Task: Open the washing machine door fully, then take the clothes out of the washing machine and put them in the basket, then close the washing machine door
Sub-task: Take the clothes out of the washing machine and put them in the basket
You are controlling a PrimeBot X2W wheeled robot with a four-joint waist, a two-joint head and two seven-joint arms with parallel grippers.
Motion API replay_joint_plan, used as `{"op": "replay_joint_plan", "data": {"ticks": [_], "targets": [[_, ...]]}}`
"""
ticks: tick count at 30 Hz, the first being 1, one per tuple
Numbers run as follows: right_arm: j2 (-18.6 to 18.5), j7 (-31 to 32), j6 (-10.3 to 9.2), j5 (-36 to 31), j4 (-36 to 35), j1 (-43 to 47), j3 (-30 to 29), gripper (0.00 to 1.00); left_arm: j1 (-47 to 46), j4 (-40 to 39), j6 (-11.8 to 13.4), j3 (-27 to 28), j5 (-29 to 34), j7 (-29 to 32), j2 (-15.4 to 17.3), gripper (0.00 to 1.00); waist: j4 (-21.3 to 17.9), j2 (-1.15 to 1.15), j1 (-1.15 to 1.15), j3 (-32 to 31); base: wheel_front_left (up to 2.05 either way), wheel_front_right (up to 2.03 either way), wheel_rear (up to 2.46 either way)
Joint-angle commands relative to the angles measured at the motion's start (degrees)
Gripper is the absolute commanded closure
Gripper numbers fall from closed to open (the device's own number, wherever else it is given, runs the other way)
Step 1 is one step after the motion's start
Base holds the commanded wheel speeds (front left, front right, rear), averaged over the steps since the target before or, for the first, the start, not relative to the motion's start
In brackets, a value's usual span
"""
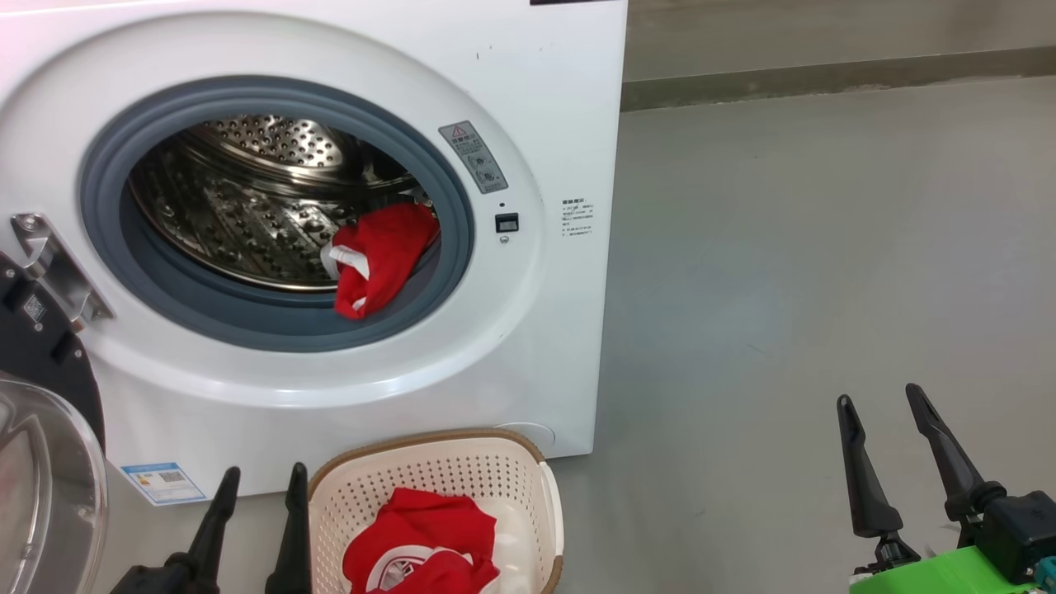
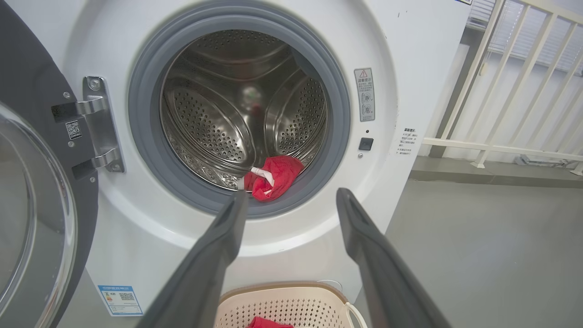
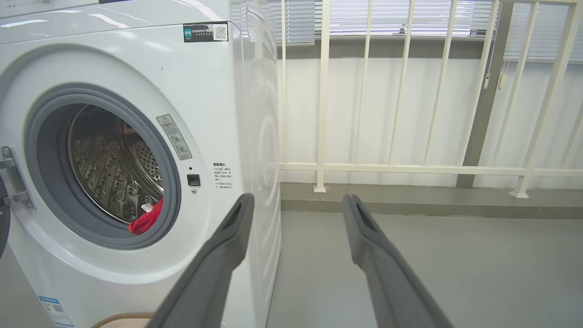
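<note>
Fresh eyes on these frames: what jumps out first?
A bright red garment with white trim spills from the steel perforated drum onto the grey rubber ring at the lower right of the big white washing machine's opening. A second red garment lies in the cream perforated plastic basket on the floor right before it. The round black-rimmed glass door stands swung open at far left.

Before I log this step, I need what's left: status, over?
Left gripper, right gripper open, empty. Door open. One garment at drum lip, second garment in basket. Nothing in the way.
</note>
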Motion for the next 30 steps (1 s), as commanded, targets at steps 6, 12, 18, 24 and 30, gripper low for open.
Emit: {"op": "replay_joint_plan", "data": {"ticks": [6, 12, 18, 24, 30], "targets": [[-0.7, -0.4, 0.35, 0.4, -1.6, -0.4, 2.0, 0.0, -0.6, -1.8, 1.2, 2.0, -0.4, 0.8, 0.9, 0.0, -0.2, 0.0, 0.0, -0.2, 0.0, 0.0, 0.0], [-0.7, -0.4, 0.35, 0.6, -1.4, -0.2, 2.1, 0.0, 0.4, -3.2, 2.4, 1.2, -0.4, 1.9, 0.6, 0.0, 0.0, 0.0, 0.0, -0.2, 0.0, 0.0, 0.0], [-0.7, -0.4, 0.35, 0.7, -1.3, -0.3, 2.3, 0.0, 0.5, -3.4, 3.7, 1.6, -1.4, 2.8, 0.4, 0.0, 0.1, 0.0, 0.0, 0.1, 0.0, 0.0, 0.0], [-0.7, -0.4, 0.35, 0.5, -1.0, -0.8, 2.2, 0.0, -0.1, -3.1, 4.0, 1.8, -2.2, 2.9, 0.5, 0.0, 0.2, 0.0, 0.0, 0.6, 0.0, 0.0, 0.0], [-0.7, -0.4, 0.35, 0.2, -1.2, -0.9, 2.3, 0.0, -1.3, -2.0, 4.2, 1.7, -3.1, 3.1, 0.5, 0.0, 0.7, 0.0, 0.0, 1.9, 0.0, 0.0, 0.0]]}}
